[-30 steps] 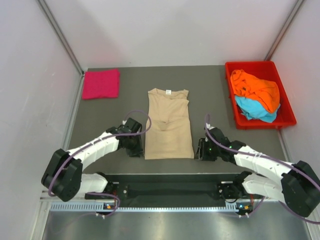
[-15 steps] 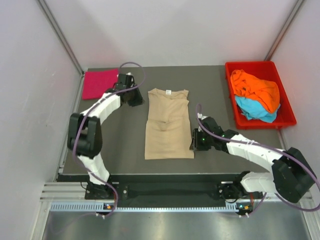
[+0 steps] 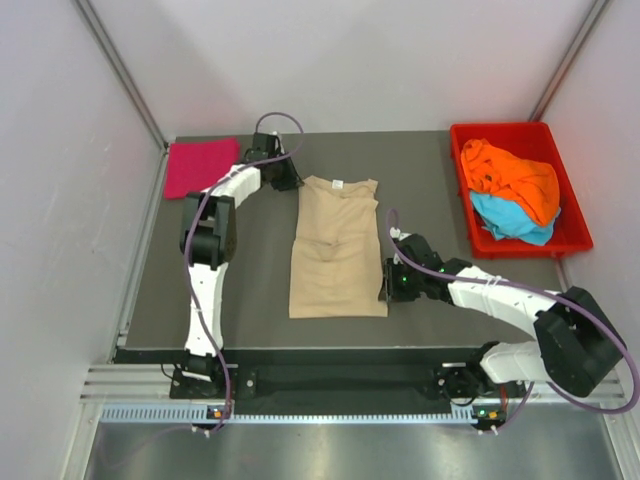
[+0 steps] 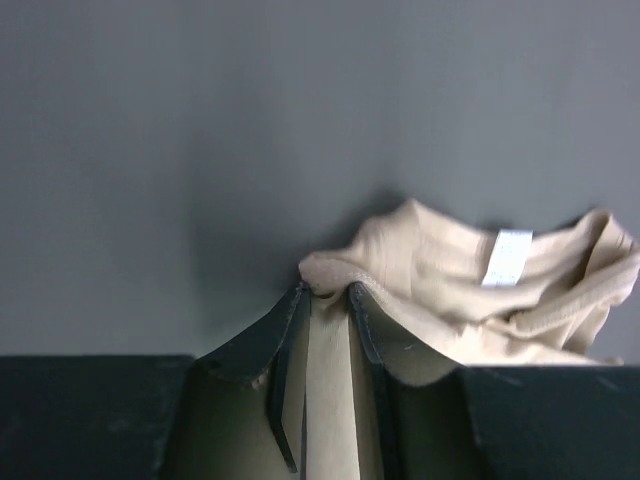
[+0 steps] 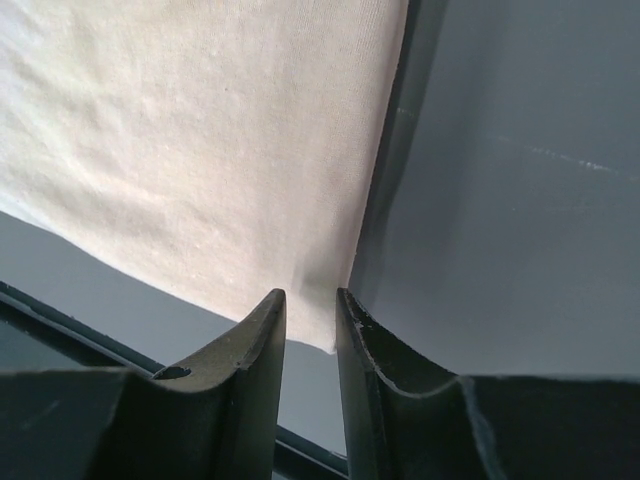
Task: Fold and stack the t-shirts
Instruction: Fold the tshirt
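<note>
The beige t-shirt [image 3: 338,255] lies flat and narrow in the middle of the table, neck with its white label [image 4: 510,257] toward the far side. My left gripper [image 3: 293,183] sits at the far left shoulder, slightly open over the edge of the beige cloth [image 4: 450,290], which runs down between the jaws [image 4: 328,292]. My right gripper [image 3: 385,290] is at the near right hem corner, its jaws [image 5: 310,295] closed to a narrow gap round the corner of the cloth [image 5: 200,150]. A folded magenta-pink t-shirt [image 3: 203,168] lies at the far left.
A red tray [image 3: 462,200] at the far right holds a crumpled orange t-shirt [image 3: 515,175] on top of a light blue one [image 3: 510,220]. White walls close in the table on the left, right and back.
My left arm swung from the shirt's near left corner up to its far left shoulder but has not yet closed on the cloth. My right gripper slid in to the near right corner and narrowed.
</note>
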Available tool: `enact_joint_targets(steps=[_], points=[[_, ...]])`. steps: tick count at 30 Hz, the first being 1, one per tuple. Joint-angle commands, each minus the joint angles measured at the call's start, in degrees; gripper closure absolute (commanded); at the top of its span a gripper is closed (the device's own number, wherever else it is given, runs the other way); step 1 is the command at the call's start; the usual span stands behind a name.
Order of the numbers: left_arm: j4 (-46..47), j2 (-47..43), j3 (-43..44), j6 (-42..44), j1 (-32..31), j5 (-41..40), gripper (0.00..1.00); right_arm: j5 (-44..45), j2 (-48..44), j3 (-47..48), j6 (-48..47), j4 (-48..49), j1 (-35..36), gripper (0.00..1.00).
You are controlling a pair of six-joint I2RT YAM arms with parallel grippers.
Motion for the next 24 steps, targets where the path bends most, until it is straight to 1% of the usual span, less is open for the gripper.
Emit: enact_joint_targets(steps=[1,2,5,10,13,14,15,17,18,19,21,22,23,24], points=[[0.59,3.84,6.45,0.70,1.24,-0.83,0.73,0.37,0.40,0.46,-1.07,2.14,0.72,0.73],[-0.20,4.72,9.42,0.70,1.51,-0.92,0.73,0.64,0.49,0.46,-1.07,1.70,0.63,0.73],[-1.88,7.79,12.95,0.88,1.60,-1.27,0.73,1.60,1.28,0.29,-1.16,1.35,0.72,0.73],[-4.68,8.68,15.51,1.58,2.04,0.57,0.72,2.31,1.90,1.34,-0.28,-0.32,0.72,0.73],[-5.13,4.39,14.20,2.98,2.83,1.98,0.66,3.62,-0.56,2.22,1.47,-2.07,0.72,0.66],[-6.52,1.68,13.94,3.51,3.18,2.33,0.64,4.24,-1.09,2.74,2.35,-3.47,0.72,0.59],[-7.41,0.26,13.93,4.12,3.35,3.03,0.61,5.55,-1.53,3.09,3.49,-4.36,0.72,0.57],[-11.34,-4.05,13.50,5.10,4.06,4.00,0.59,7.04,-2.50,3.19,8.05,-5.59,0.72,0.50],[-12.85,-5.80,12.80,5.10,4.23,3.92,0.58,6.88,-3.19,2.66,9.81,-5.16,0.81,0.49],[-14.08,-7.47,11.66,5.01,4.24,3.39,0.58,6.79,-3.55,1.88,13.83,-4.55,0.89,0.47],[-17.94,-13.27,5.08,5.10,4.24,1.03,0.59,6.36,-4.08,-0.41,17.72,-1.91,1.33,0.43],[-19.53,-15.38,-1.03,4.31,4.24,-0.81,0.59,6.09,-3.99,-1.11,21.48,0.27,1.42,0.43],[-20.76,-19.84,-4.92,3.96,4.06,-2.31,0.59,6.09,-3.73,-2.25,23.52,0.82,1.42,0.40],[-21.99,-22.23,-8.70,3.69,4.15,-4.85,0.59,6.09,-3.47,-2.44,25.80,1.08,1.68,0.39]])
